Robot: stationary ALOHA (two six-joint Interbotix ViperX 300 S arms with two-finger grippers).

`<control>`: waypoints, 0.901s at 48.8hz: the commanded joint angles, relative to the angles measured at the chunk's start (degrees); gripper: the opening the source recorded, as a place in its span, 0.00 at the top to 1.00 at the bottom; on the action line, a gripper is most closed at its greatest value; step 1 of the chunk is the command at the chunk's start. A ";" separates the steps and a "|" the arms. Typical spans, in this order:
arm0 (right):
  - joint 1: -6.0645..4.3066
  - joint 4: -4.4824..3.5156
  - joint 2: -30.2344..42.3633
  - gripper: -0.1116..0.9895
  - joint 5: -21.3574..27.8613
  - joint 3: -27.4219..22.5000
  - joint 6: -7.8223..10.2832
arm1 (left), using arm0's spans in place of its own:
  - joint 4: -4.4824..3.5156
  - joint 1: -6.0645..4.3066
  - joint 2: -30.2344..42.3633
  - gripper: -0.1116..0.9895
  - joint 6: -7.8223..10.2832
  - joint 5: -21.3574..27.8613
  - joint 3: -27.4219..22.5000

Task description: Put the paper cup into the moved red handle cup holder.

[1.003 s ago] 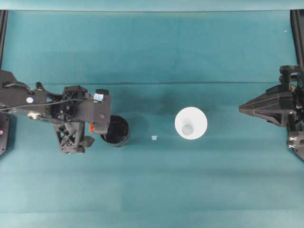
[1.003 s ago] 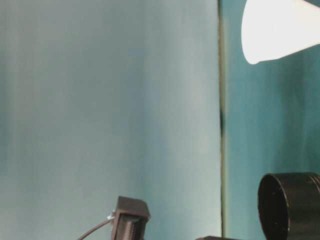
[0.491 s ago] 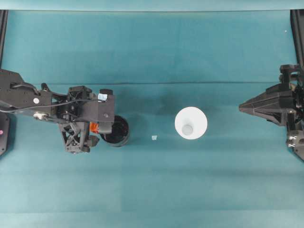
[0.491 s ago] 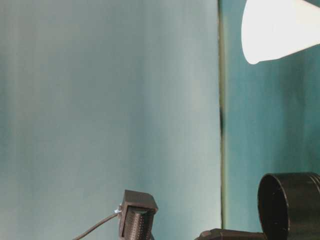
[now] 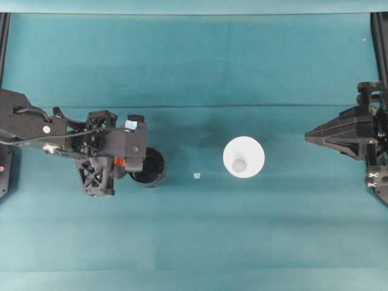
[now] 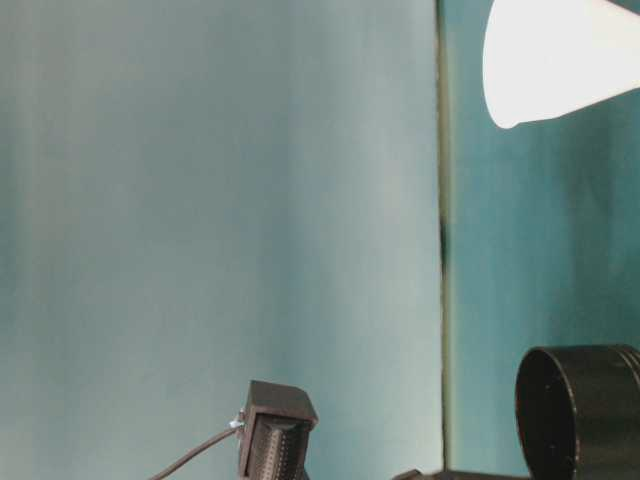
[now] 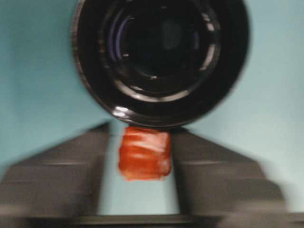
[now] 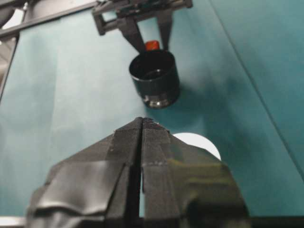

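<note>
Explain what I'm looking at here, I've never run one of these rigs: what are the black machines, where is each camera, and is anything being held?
Two robot arms face each other over a teal table. One camera looks straight down, one sits at table level turned sideways, and one rides on each wrist. The left gripper has its fingers either side of the red handle of the black cup holder, with gaps visible, so it is not clamped yet. The right gripper is shut and holds nothing, parked at the table's right edge. The white paper cup stands upright mid-table, apart from the holder. A tiny pale scrap lies between them.
</note>
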 commanded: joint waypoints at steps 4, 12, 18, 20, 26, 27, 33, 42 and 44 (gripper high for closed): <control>-0.26 0.09 0.35 0.99 -0.18 -0.70 0.44 | 0.09 -1.14 -0.09 0.67 0.53 -0.18 -0.70; -0.26 0.09 0.35 0.99 -0.18 -0.62 0.44 | 0.18 -1.49 -0.09 0.67 0.44 -0.35 -0.70; -0.35 0.18 0.35 0.99 -0.18 -0.62 0.44 | 0.18 -1.49 -0.35 0.67 0.35 -0.26 -0.88; -0.26 0.09 0.35 0.99 -0.18 -0.70 0.44 | 0.18 -1.49 -0.35 0.67 0.35 -0.09 -1.23; -0.26 0.18 0.35 0.99 -0.18 -0.70 0.70 | 0.09 -1.49 -1.93 0.67 0.26 1.85 -3.25; -0.26 0.18 0.44 0.99 -0.18 -0.70 0.88 | 0.09 -1.58 -2.20 0.67 0.26 2.29 -3.69; -0.26 0.18 0.44 0.99 -0.18 -0.70 2.81 | 0.09 -1.49 -3.78 0.67 0.35 6.42 -7.38; -0.44 0.18 0.35 0.99 -0.18 -0.53 4.31 | 0.09 -1.76 -3.43 0.67 0.00 10.20 -14.33; -0.44 0.18 0.35 0.99 -0.18 -0.53 4.48 | 0.09 -1.76 -2.64 0.67 0.00 10.37 -15.82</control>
